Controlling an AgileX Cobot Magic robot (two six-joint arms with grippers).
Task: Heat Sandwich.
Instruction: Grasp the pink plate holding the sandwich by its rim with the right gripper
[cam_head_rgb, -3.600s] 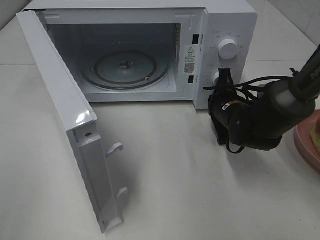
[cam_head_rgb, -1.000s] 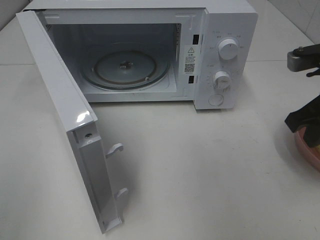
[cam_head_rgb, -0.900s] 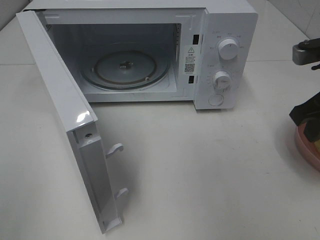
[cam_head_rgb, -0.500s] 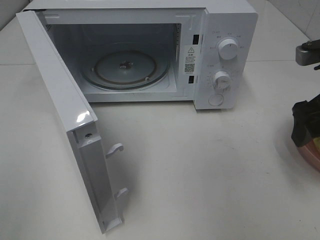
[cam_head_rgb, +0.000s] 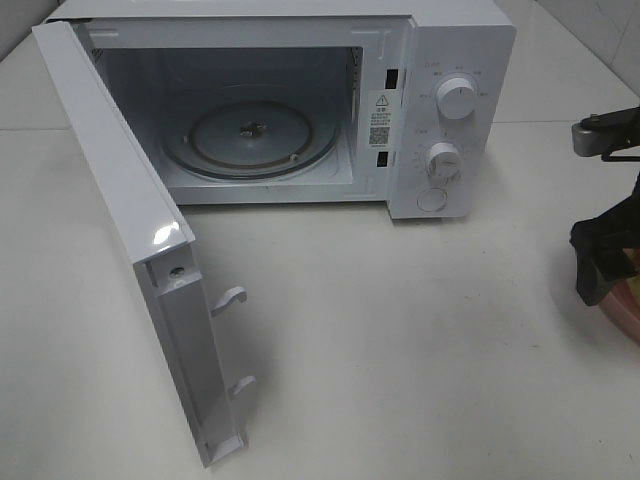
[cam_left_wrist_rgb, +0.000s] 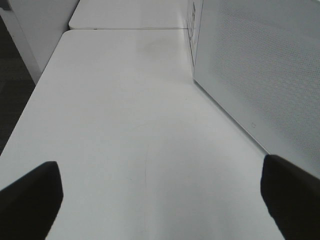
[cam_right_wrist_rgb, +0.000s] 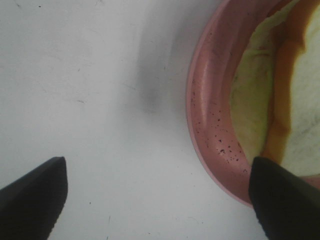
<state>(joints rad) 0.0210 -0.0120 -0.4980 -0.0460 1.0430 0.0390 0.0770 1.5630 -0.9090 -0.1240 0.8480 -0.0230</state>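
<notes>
Farthest left, our left gripper (cam_left_wrist_rgb: 160, 200) sits low over the table (cam_left_wrist_rgb: 115, 125), fingers spread wide with nothing between them. Only its own wrist camera shows it, beside a white perforated panel (cam_left_wrist_rgb: 260, 75) of the microwave (cam_head_rgb: 455, 40) that we cannot place as door or side wall; the overhead view leaves this arm out entirely.

Next comes the microwave door (cam_head_rgb: 130, 230), swung fully open. We judge this is so the cavity can take the food, and the glass turntable (cam_head_rgb: 250, 135) lies bare inside.

Past the control knobs (cam_head_rgb: 457, 98), our right gripper (cam_head_rgb: 603, 255) hangs at the frame's edge over the pink plate (cam_head_rgb: 630, 312). Its fingers are wide apart and hold nothing. The plate's rim lies between them, which reads to us as lining up a grip on it.

The overhead view shows only a sliver of the sandwich (cam_right_wrist_rgb: 272, 95). The right wrist camera finds it lying on that plate, well apart from the microwave.
</notes>
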